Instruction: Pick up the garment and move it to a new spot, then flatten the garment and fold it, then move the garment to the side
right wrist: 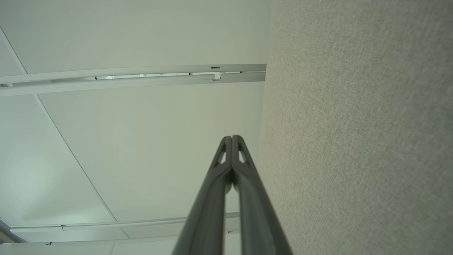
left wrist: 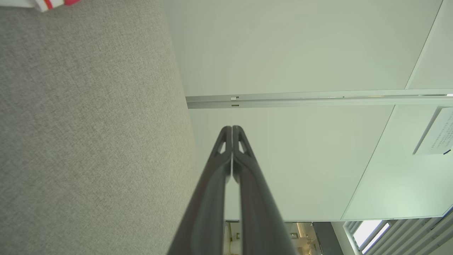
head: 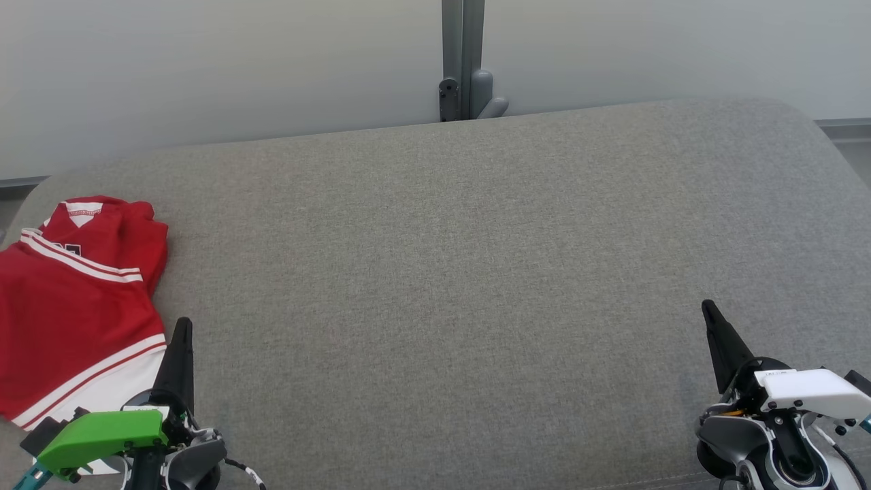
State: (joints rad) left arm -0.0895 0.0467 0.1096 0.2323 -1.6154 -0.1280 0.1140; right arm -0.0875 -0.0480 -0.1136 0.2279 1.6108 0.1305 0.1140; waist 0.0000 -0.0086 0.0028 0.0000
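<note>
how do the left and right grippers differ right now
The left gripper carries a green cover, while the right gripper carries a white cover. The left gripper sits close beside the red jersey; the right gripper is far from it, over the bare grey cushion. Both are shut and empty, with their fingers pointing up the head view.
</note>
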